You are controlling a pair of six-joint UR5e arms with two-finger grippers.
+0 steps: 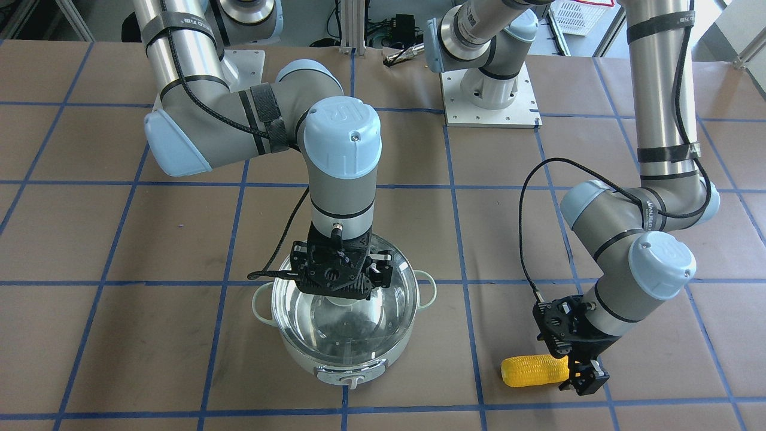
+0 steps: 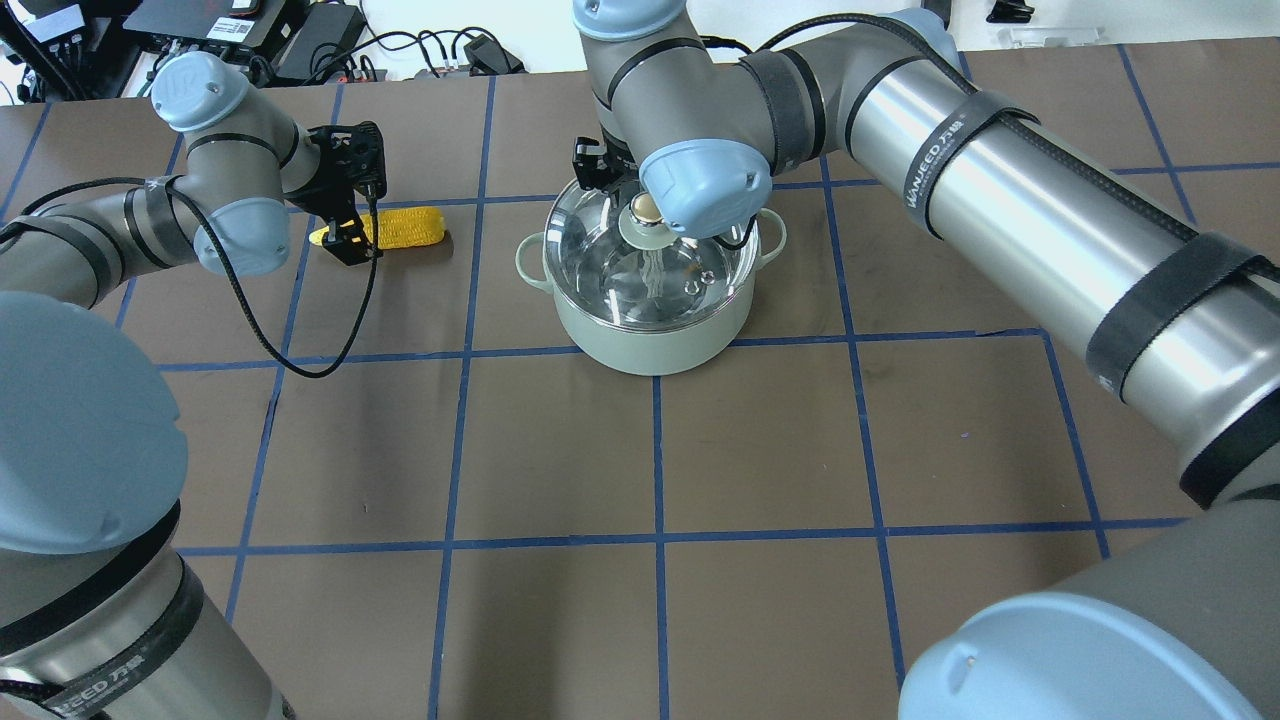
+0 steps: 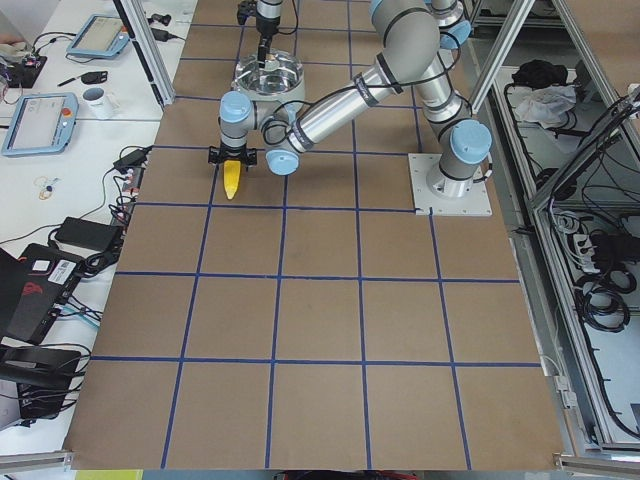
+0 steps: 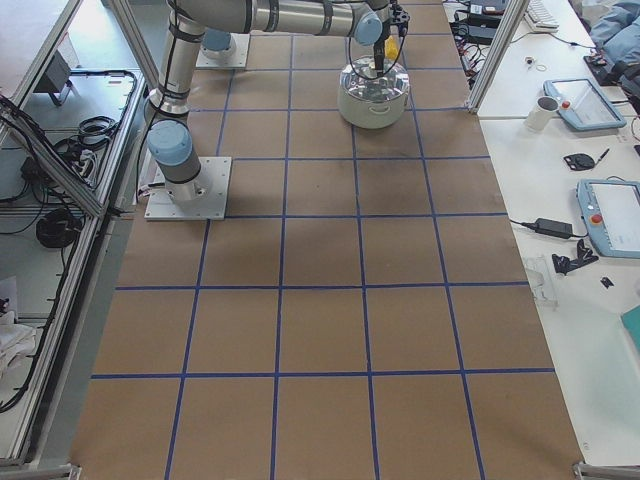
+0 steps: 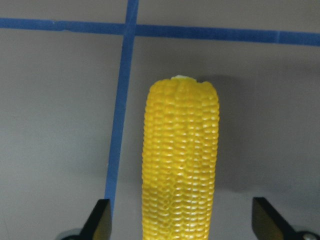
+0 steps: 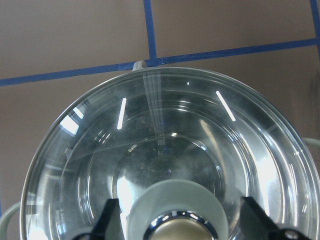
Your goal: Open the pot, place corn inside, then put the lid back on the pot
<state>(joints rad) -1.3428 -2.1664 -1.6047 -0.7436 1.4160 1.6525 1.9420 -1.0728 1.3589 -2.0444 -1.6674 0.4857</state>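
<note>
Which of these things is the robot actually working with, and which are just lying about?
Part of the job:
pot
lid, sitting on the pot
corn

Just lying about:
white mug
handheld screen
white basket

The right arm (image 1: 344, 179) and left arm (image 1: 661, 96) are showing silver tubes, grey joints and pale-blue caps, a screw sitting at one cap's three o'clock. Black WANJEED straps are wrapping them, black cables are trailing alongside, and the left gripper (image 5: 183, 222) is showing black fingers (image 5: 102, 220).
</note>
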